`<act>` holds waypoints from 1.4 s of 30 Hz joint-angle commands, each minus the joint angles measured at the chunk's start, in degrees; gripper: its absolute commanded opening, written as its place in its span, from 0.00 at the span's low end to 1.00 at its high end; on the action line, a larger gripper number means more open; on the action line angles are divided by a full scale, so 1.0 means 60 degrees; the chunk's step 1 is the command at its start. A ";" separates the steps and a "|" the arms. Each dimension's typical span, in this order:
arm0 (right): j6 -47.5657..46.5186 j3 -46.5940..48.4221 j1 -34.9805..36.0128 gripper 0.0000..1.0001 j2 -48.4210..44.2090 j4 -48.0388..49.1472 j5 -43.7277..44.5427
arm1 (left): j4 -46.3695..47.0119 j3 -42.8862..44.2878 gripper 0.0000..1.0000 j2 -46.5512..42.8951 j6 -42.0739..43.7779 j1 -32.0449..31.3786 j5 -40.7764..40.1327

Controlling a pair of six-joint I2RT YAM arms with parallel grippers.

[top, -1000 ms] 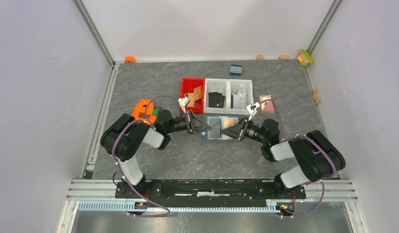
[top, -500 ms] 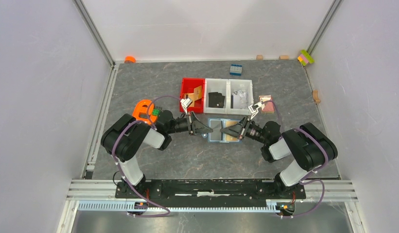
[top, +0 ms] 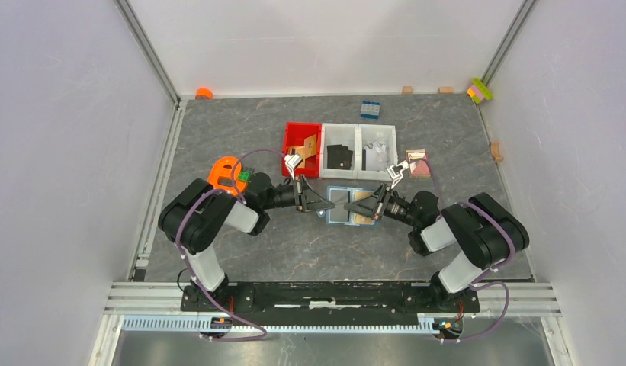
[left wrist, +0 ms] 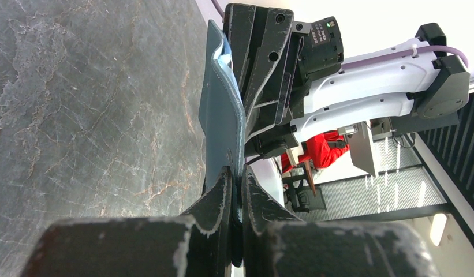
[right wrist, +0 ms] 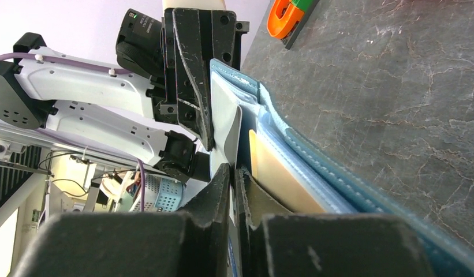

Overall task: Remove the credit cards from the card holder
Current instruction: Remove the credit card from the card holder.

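Card holder [left wrist: 223, 115] — steel-blue (paler inside)

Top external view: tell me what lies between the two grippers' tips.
The open card holder spans that gap in the top external view. The left gripper is shut on its edge, and the right gripper pinches a silvery-grey card beside a tan card.

- Your card holder [top: 336, 202] is steel-blue outside and paler blue inside, with pale stitching along its edge.
- In it you see a tan-gold card [right wrist: 280, 179] and a silvery-grey card [right wrist: 226, 124].
- Your left gripper [left wrist: 235, 176] and right gripper [right wrist: 233, 173] are black, scuffed whitish at the edges.
- The table [top: 241, 130] is dark grey, marbled with pale veins.
- You have a red bin [top: 302, 125] and two white bins [top: 340, 127].
- The studded brick [top: 370, 109] is dark blue.
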 commanded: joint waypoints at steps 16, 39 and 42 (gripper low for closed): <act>0.0071 -0.0711 -0.0868 0.00 -0.0443 0.2689 0.0258 | -0.1524 -0.0091 0.13 -0.1187 0.1206 0.0163 -0.0588; -0.0155 -0.0263 -0.0367 0.01 -0.0176 0.2270 0.0040 | -0.1141 0.0094 0.32 -0.0634 0.0862 0.0078 -0.0291; -0.0174 -0.0224 -0.0294 0.02 -0.0109 0.2240 0.0040 | -0.1141 0.0198 0.35 -0.0512 0.0848 -0.0036 -0.0210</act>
